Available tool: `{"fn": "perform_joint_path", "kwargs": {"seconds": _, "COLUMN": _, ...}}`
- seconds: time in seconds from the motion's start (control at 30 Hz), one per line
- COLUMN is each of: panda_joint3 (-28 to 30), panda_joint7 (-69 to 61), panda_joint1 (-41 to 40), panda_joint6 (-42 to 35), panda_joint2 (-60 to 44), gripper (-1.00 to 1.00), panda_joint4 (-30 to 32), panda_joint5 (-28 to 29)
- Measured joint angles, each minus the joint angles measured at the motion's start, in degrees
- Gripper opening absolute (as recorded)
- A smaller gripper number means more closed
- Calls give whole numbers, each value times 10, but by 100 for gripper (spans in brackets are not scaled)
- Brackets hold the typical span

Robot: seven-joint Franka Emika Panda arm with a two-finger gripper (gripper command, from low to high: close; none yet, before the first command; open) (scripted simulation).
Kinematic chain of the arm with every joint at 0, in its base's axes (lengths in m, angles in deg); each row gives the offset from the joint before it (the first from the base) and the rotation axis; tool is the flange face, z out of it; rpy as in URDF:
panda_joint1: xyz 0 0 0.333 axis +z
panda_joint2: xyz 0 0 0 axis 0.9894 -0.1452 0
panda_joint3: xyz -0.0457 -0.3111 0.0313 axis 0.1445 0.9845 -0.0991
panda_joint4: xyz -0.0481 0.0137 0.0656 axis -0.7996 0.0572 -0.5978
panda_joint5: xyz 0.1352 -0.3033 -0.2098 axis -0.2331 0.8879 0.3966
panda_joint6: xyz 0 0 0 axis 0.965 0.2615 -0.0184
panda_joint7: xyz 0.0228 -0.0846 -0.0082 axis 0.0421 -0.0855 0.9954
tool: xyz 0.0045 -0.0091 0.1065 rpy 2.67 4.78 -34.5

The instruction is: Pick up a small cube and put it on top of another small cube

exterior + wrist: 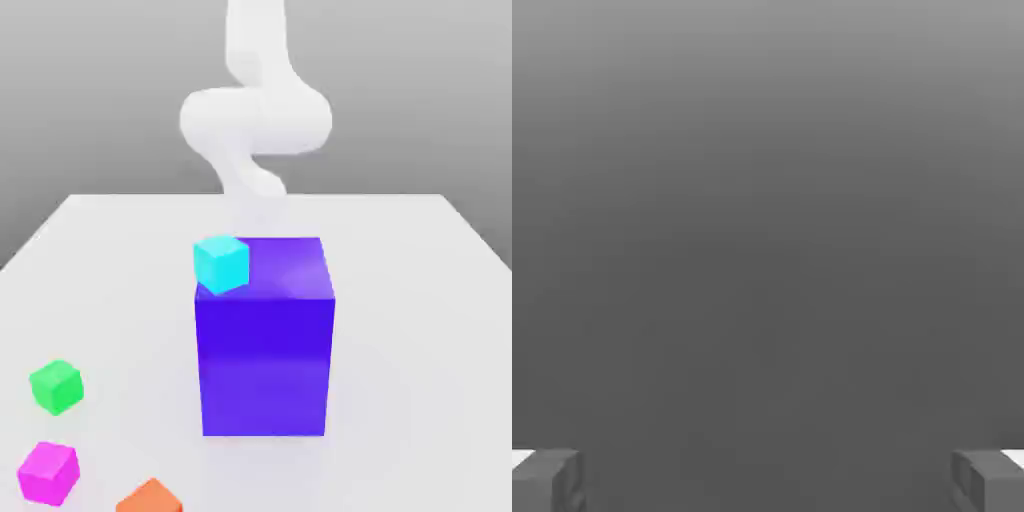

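The white table spans the exterior view from edge to edge, its far edge running across the frame just above mid-height and its side edges slanting outward toward the lower corners. Broad bare stretches lie on the right half of the frame and in the band between the far edge and the big block.

The white arm comes down from the top centre, bulges into a thick bend, and narrows to a stalk that ends near the table's far edge, behind the block.

A large blue-purple block stands in the centre of the frame, upright, its front face square to the camera and its top face visible as a lighter band.

A cyan cube sits at the upper left corner of that block, slightly turned, overlapping the top face's left edge; whether it rests on the block or behind it I cannot tell.

In the lower left of the frame, well apart from the block, lie a green cube, a magenta cube below it, and an orange cube cut by the bottom edge.

In the hand view the gripper is spread wide, one fingertip at each lower corner, plain grey between them.
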Motion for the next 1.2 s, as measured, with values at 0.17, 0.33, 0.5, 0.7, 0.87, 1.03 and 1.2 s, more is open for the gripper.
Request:
{"fn": "perform_joint_path", "kwargs": {"seconds": 0.17, "panda_joint3": 52, "panda_joint7": -45, "panda_joint1": 11, "panda_joint6": 30, "panda_joint2": -107, "gripper": 0, "panda_joint4": 1, "panda_joint5": -28}}
{"fn": "perform_joint_path", "kwargs": {"seconds": 0.33, "panda_joint3": 96, "panda_joint7": -94, "panda_joint1": 14, "panda_joint6": 60, "panda_joint2": -210, "gripper": 0, "panda_joint4": 3, "panda_joint5": -64}}
{"fn": "perform_joint_path", "kwargs": {"seconds": 0.5, "panda_joint3": 131, "panda_joint7": -145, "panda_joint1": 8, "panda_joint6": 88, "panda_joint2": -315, "gripper": 0, "panda_joint4": 4, "panda_joint5": -102}}
{"fn": "perform_joint_path", "kwargs": {"seconds": 0.7, "panda_joint3": 150, "panda_joint7": -201, "panda_joint1": -27, "panda_joint6": 123, "panda_joint2": -439, "gripper": 0, "panda_joint4": 5, "panda_joint5": -140}}
{"fn": "perform_joint_path", "kwargs": {"seconds": 0.87, "panda_joint3": 160, "panda_joint7": -231, "panda_joint1": -53, "panda_joint6": 156, "panda_joint2": -538, "gripper": 0, "panda_joint4": 8, "panda_joint5": -149}}
{"fn": "perform_joint_path", "kwargs": {"seconds": 1.03, "panda_joint3": 161, "panda_joint7": -255, "panda_joint1": -83, "panda_joint6": 202, "panda_joint2": -634, "gripper": 0, "panda_joint4": 4, "panda_joint5": -155}}
{"fn": "perform_joint_path", "kwargs": {"seconds": 1.2, "panda_joint3": 130, "panda_joint7": -283, "panda_joint1": -108, "panda_joint6": 246, "panda_joint2": -698, "gripper": -100, "panda_joint4": -10, "panda_joint5": -191}}
